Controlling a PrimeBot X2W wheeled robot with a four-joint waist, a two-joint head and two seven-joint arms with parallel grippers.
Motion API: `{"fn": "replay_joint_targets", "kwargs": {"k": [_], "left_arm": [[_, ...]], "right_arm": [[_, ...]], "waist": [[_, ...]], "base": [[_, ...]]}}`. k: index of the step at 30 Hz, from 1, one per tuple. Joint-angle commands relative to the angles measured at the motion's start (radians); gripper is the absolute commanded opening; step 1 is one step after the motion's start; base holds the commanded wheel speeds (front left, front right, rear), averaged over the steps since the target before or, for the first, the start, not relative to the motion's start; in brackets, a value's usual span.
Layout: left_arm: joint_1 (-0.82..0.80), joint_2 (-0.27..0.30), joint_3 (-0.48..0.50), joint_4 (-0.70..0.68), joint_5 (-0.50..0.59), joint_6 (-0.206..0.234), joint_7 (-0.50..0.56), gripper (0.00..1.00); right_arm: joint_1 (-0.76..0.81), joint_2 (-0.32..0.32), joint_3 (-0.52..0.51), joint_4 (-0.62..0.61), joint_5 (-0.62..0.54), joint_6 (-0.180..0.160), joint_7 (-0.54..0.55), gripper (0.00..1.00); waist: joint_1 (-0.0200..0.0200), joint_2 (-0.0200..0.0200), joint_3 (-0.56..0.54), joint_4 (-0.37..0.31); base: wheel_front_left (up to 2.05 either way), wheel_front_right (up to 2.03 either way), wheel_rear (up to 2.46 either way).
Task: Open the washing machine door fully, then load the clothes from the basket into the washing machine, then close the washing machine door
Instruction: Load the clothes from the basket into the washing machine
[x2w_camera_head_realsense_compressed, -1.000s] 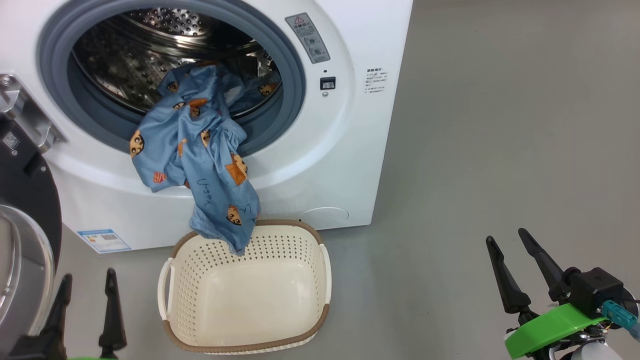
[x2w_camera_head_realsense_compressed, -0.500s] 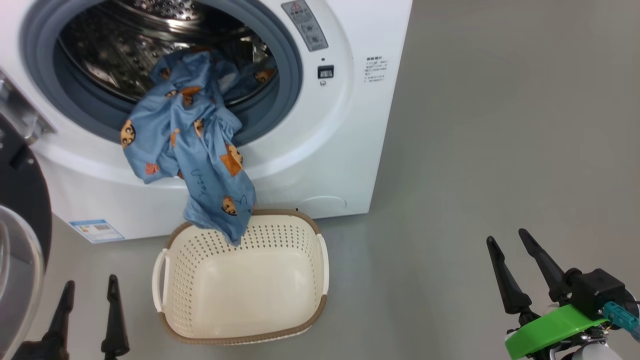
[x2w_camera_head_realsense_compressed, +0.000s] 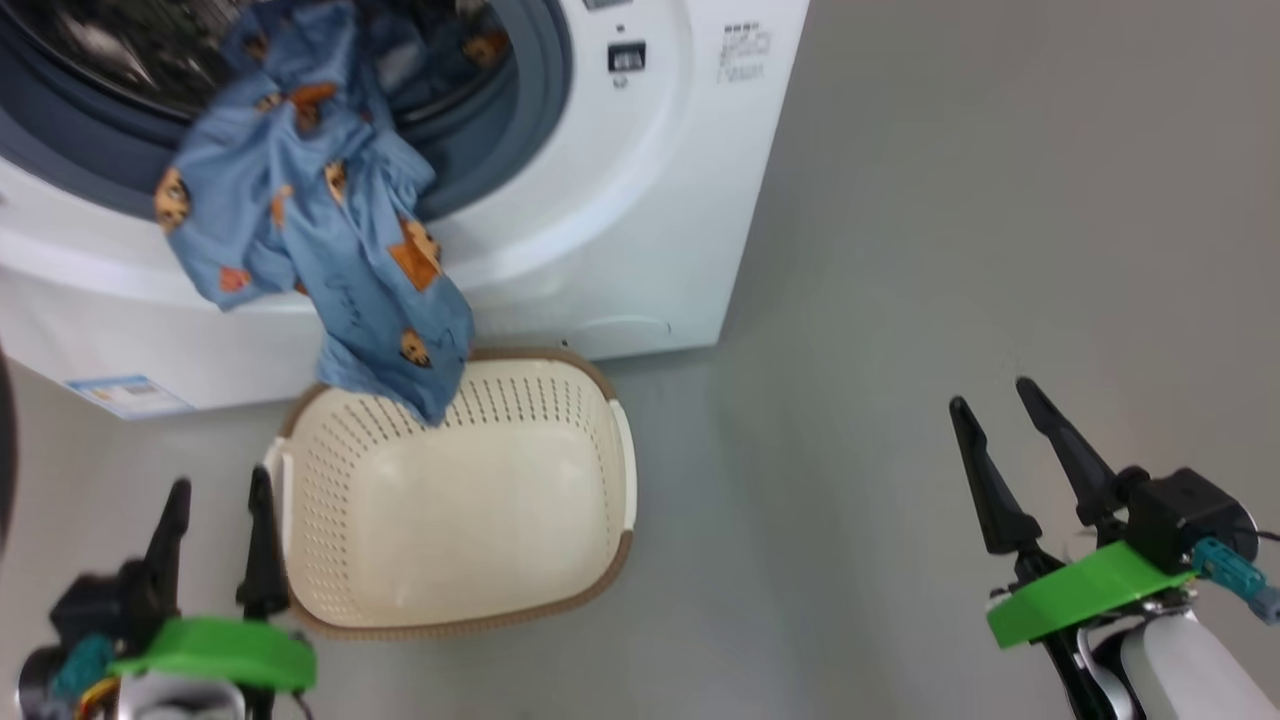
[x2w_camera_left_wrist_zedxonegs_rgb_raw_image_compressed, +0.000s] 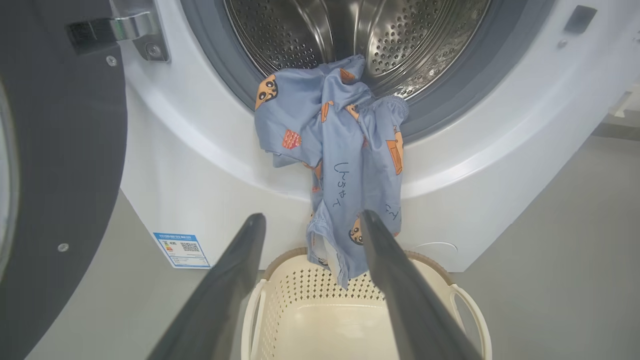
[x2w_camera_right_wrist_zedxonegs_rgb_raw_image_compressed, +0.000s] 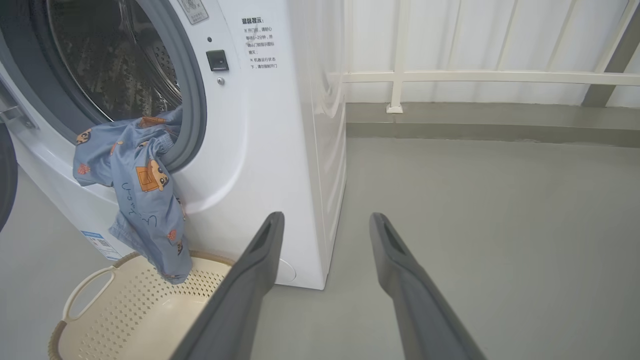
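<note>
Clothes (x2w_camera_left_wrist_zedxonegs_rgb_raw_image_compressed: 340, 150) drape from washing machine (x2w_camera_head_realsense_compressed: 620, 230) over basket (x2w_camera_head_realsense_compressed: 500, 400), beyond the left claw (x2w_camera_head_realsense_compressed: 221, 478) and right claw (x2w_camera_head_realsense_compressed: 990, 392), both released

The washing machine (x2w_camera_head_realsense_compressed: 650, 220) is white, with a grey door seal (x2w_camera_left_wrist_zedxonegs_rgb_raw_image_compressed: 210, 60), a shiny steel drum (x2w_camera_left_wrist_zedxonegs_rgb_raw_image_compressed: 410, 35) dotted with holes and a small blue label (x2w_camera_left_wrist_zedxonegs_rgb_raw_image_compressed: 181, 249). The clothes (x2w_camera_head_realsense_compressed: 330, 230) are light blue, printed with orange-brown bears. The basket (x2w_camera_head_realsense_compressed: 450, 520) is cream, perforated, with a brown rim. The door (x2w_camera_left_wrist_zedxonegs_rgb_raw_image_compressed: 65, 150) is black, the floor (x2w_camera_head_realsense_compressed: 950, 250) grey.
</note>
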Motion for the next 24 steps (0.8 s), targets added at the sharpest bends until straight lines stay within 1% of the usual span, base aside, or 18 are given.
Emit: {"fn": "replay_joint_targets", "kwargs": {"k": [1, 13, 19, 24], "left_arm": [[-0.045, 0.020, 0.022, 0.002, -0.007, -0.002, -0.006, 1.00], [-0.314, 0.046, -0.045, 0.202, -0.050, -0.003, -0.006, 1.00], [-0.437, 0.059, -0.037, 0.308, -0.053, -0.003, -0.006, 1.00], [-0.523, 0.070, -0.027, 0.372, -0.045, -0.003, -0.006, 1.00]], "right_arm": [[-0.024, -0.009, 0.021, -0.026, -0.001, 0.004, -0.008, 0.88], [-0.126, 0.009, 0.058, -0.026, -0.003, 0.004, -0.008, 0.89], [-0.161, 0.020, 0.072, -0.023, -0.003, 0.004, -0.008, 0.89], [-0.178, 0.024, 0.072, -0.025, 0.000, 0.004, -0.008, 0.89]], "waist": [[0.0000, 0.0000, 0.064, -0.019], [0.0000, 0.0000, 0.208, -0.060], [0.0000, 0.0000, 0.256, -0.092], [0.0000, 0.0000, 0.291, -0.116]], "base": [[0.00, 0.00, 0.00], [0.00, 0.00, 0.00], [0.00, 0.00, 0.00], [0.00, 0.00, 0.00]]}}
